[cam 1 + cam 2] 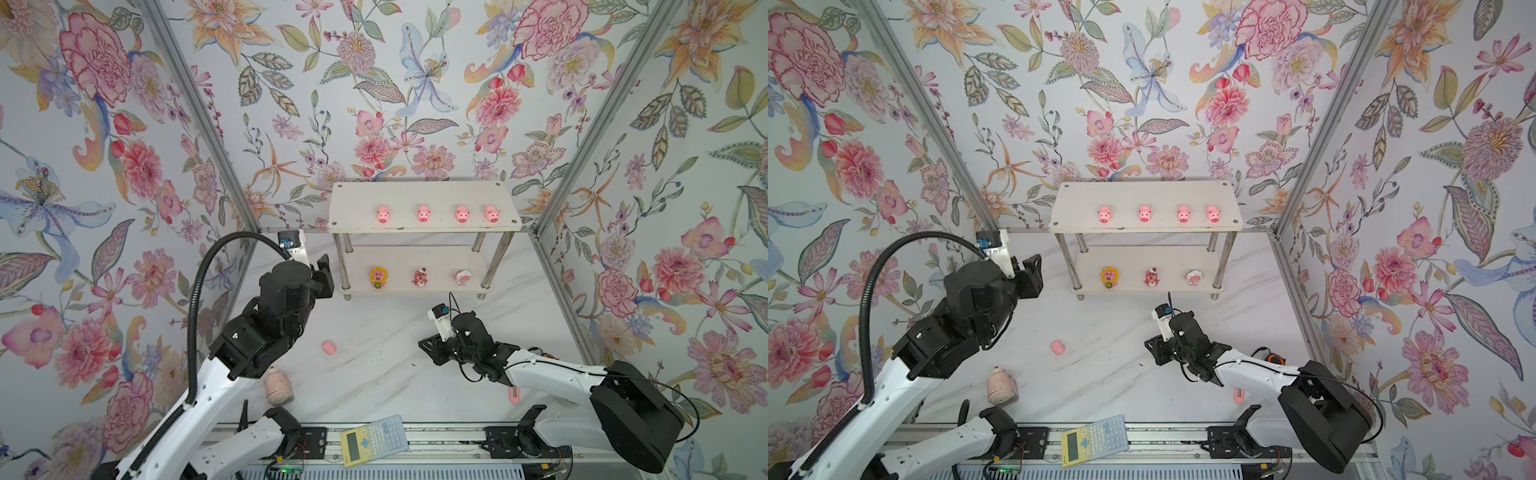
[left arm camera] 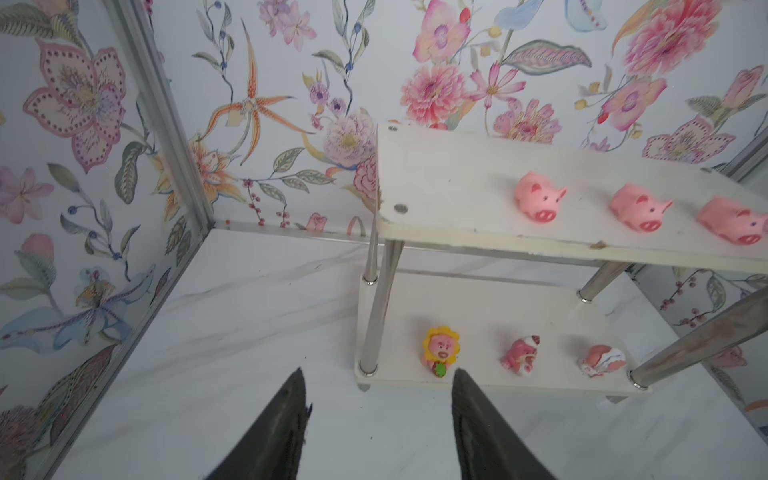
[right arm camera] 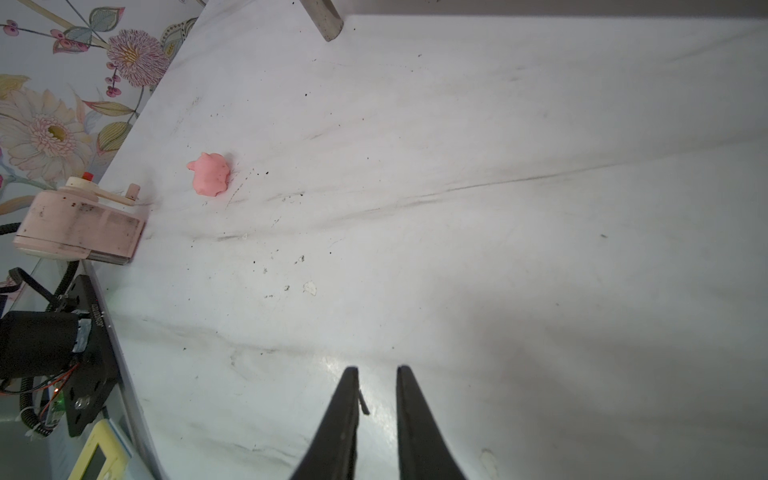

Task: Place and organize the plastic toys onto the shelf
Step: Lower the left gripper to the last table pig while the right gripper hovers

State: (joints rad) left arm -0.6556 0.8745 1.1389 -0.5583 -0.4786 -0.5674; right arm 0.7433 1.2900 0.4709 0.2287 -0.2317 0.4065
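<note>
The white two-tier shelf stands at the back. Several pink pigs sit in a row on its top tier. On the lower tier stand a yellow-maned toy, a dark pink bear and a round pink-and-white toy. Another pink pig lies on the table. My left gripper hovers open and empty just left of the shelf's lower tier. My right gripper is low over the table, right of the loose pig, jaws narrowly apart and empty.
A pale pink round gadget lies near the left arm's base. A yellow-and-grey calculator rests on the front rail. A pink utility knife shows partly under the right arm. Flowered walls close in three sides.
</note>
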